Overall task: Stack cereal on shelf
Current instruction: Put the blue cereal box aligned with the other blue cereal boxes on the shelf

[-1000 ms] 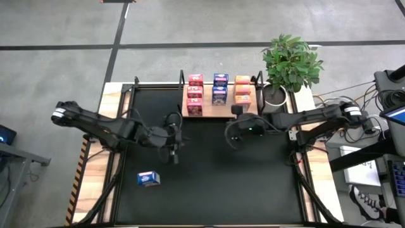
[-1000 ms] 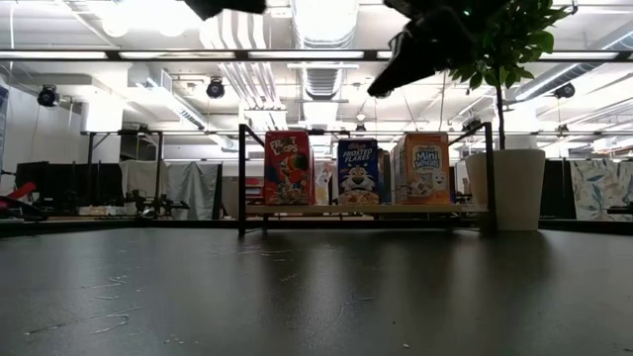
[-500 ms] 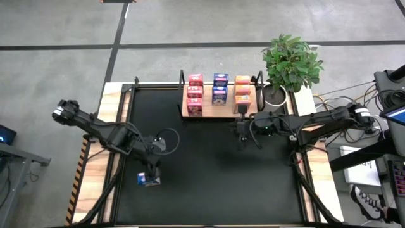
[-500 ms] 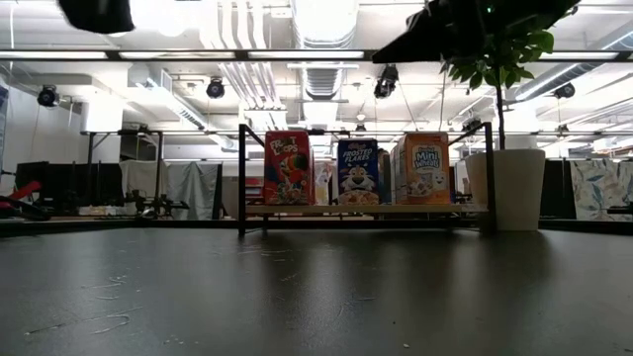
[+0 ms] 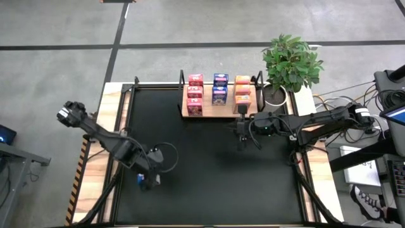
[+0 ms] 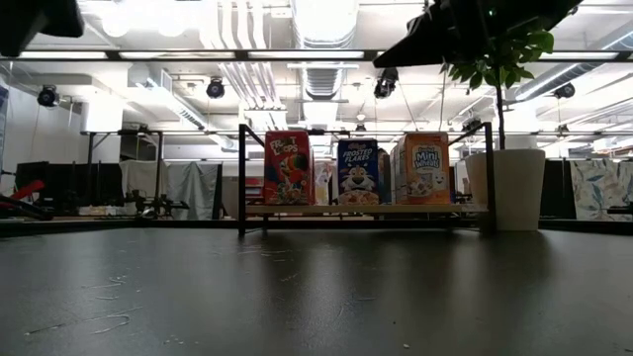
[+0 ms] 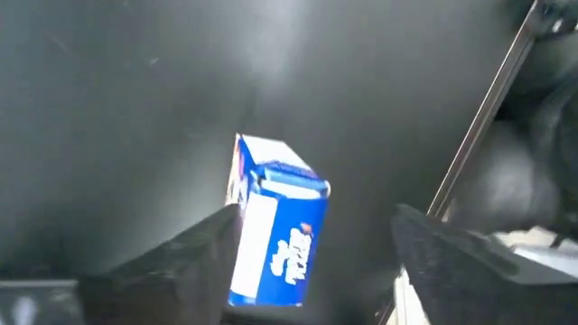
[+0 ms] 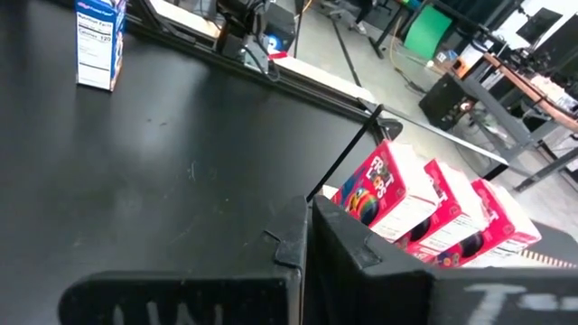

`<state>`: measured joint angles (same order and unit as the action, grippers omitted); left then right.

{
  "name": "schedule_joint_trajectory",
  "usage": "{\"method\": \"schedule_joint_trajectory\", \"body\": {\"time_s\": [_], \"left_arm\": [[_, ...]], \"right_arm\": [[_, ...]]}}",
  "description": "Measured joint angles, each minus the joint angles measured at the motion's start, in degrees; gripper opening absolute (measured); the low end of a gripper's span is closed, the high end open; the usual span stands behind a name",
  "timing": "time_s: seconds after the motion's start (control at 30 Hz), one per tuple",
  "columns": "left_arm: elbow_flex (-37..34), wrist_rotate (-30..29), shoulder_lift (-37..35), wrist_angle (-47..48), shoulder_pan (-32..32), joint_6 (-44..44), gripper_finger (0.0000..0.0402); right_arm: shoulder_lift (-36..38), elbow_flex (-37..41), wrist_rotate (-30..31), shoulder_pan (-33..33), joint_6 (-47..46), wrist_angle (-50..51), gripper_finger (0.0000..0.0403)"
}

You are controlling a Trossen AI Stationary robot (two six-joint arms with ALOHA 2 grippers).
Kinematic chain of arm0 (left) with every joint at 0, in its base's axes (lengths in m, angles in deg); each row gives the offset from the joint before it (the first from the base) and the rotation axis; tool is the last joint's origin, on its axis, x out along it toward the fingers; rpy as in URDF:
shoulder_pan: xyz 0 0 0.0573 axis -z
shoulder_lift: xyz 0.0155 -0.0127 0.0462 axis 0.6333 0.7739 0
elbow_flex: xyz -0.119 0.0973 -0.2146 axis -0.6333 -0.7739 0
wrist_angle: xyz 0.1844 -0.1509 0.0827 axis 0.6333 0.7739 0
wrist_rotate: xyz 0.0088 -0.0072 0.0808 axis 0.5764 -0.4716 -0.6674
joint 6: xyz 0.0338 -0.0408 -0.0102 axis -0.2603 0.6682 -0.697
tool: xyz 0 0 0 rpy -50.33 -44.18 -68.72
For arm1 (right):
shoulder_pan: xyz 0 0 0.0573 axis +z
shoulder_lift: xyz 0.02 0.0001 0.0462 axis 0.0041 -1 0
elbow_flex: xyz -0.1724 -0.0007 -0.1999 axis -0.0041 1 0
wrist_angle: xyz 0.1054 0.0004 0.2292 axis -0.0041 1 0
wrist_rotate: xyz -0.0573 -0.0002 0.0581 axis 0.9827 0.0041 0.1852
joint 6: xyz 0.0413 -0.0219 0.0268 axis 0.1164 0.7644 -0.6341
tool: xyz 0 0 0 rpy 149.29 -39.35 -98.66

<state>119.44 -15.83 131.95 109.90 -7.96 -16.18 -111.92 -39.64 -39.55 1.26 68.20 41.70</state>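
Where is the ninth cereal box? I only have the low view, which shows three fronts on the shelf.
Observer: In the high view, one blue box stands loose on the table's front left, off the shelf.
Operator: Is a gripper on it?
Observer: The left gripper is open, with a finger on either side of it.
Operator: And the right gripper?
Observer: The right gripper is shut and empty, by the shelf's front right corner.

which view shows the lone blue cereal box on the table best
The left wrist view: the blue cereal box fills the middle, standing between the open left gripper fingers. The high view shows only a blue corner under that gripper. The right wrist view shows it small and far off. The low view misses it.
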Motion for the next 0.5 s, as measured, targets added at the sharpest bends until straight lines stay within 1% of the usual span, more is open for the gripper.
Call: {"method": "schedule_joint_trajectory", "body": {"time_s": [0.1,0.17,0.27,0.5], "left_arm": [[0.29,0.0,1.56,0.69,2.09,0.0,0.0303],[0.48,-0.14,2.33,1.09,3.22,0.29,0.0315],[0.41,-0.83,3.25,1.68,4.13,0.63,0.0319],[0.26,-1.25,5.12,1.97,4.85,0.83,0.0309]], "right_arm": [[0.0,0.06,-0.02,0.0,-0.34,0.14,0.0013],[0.0,0.09,-0.01,0.0,-0.66,0.14,0.0013],[0.0,0.1,0.0,0.0,-0.7,0.13,0.0013],[-0.02,0.11,0.0,0.0,-0.71,0.09,0.0013]]}}
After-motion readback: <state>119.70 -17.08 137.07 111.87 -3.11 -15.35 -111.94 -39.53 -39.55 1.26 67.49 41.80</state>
